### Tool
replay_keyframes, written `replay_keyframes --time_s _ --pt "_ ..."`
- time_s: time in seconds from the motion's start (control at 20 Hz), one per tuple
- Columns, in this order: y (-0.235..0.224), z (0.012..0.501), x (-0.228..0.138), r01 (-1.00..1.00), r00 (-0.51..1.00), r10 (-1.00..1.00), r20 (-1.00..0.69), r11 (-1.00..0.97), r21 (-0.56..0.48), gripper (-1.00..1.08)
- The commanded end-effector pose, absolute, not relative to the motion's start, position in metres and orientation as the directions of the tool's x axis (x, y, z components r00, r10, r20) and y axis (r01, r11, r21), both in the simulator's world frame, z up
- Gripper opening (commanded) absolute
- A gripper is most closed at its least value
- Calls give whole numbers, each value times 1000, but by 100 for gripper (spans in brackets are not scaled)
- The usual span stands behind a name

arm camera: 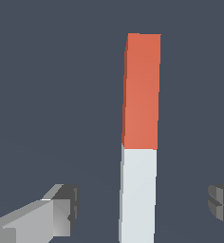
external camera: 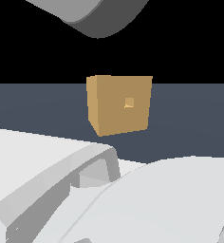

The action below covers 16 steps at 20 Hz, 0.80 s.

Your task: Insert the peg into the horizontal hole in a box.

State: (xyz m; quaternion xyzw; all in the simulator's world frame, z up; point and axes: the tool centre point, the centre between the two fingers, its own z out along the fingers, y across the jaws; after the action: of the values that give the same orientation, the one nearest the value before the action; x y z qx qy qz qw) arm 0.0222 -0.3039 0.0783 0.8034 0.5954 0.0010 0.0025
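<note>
Through my wrist view I see the peg point(arm camera: 140, 137) lying flat on the dark grey floor point(arm camera: 47, 85), its orange-red half pointing away from me and its white half running in between my fingers. My gripper point(arm camera: 144, 211) is spread wide apart: one finger point(arm camera: 61, 211) sits on one side of the white half and the other finger point(arm camera: 223, 206) on the opposite side, and neither touches the peg, with clear floor showing in both gaps. In the exterior view the box point(external camera: 119, 104) stands on the same dark floor, beyond the pale bulk of my arm point(external camera: 147, 204), with the hole point(external camera: 129, 102) in the middle of the face turned toward that camera. The peg itself is not visible there
</note>
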Motion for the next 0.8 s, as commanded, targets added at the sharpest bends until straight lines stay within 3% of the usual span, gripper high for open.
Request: replay_keyframes --time_s 0.0,0.75 --pt "-318 72 21 952 306 952 0 -306 3 100" --pt "-335 63 18 946 324 946 0 -324 0 100"
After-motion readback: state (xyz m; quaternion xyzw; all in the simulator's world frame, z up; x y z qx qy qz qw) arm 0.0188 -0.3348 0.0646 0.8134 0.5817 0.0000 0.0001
